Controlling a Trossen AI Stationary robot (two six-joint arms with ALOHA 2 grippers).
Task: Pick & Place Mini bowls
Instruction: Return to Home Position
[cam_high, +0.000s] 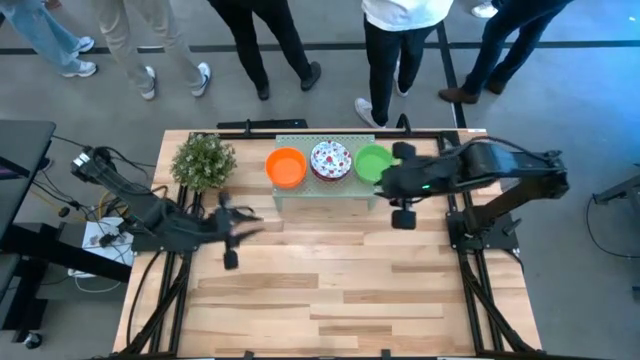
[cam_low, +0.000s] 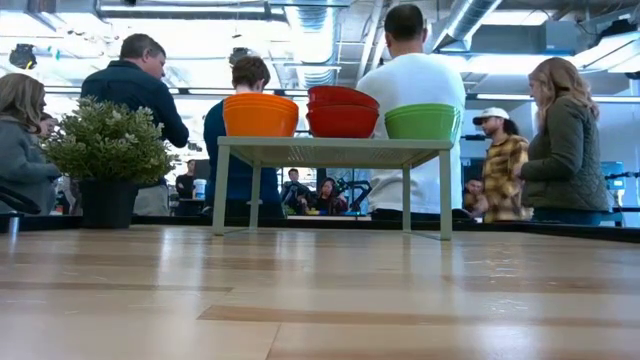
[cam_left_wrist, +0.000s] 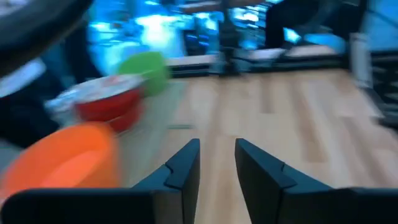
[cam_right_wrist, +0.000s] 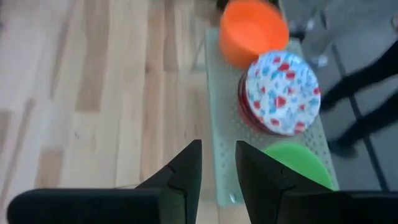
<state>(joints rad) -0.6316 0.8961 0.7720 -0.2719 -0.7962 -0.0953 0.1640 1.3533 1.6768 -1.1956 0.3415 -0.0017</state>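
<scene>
Mini bowls sit in three stacks on the pale green mesh rack (cam_high: 322, 192) at the far edge of the wooden tabletop (cam_high: 330, 290): plain orange bowls (cam_high: 286, 166) at its left end, white bowls with red floral speckles (cam_high: 330, 160) in the middle, plain bright green bowls (cam_high: 371, 162) at its right end. I cannot count the bowls in any stack. From above, the right arm covers the green stack's right rim, and in the right wrist view a finger cuts that stack off. The left wrist view is smeared, so the bowls there are only blobs of colour. The low view shows neither arm.

My right claw (cam_right_wrist: 217, 155) hangs over the rack's front edge near the green end, fingers a narrow gap apart, holding nothing. My left claw (cam_left_wrist: 217, 152) is over the tabletop near the rack's left end, below the bushy green potted plant (cam_high: 203, 160), also slightly parted and empty.

Bare wood lies open across the whole near half. People (cam_low: 415, 100) stand just beyond the far edge.
</scene>
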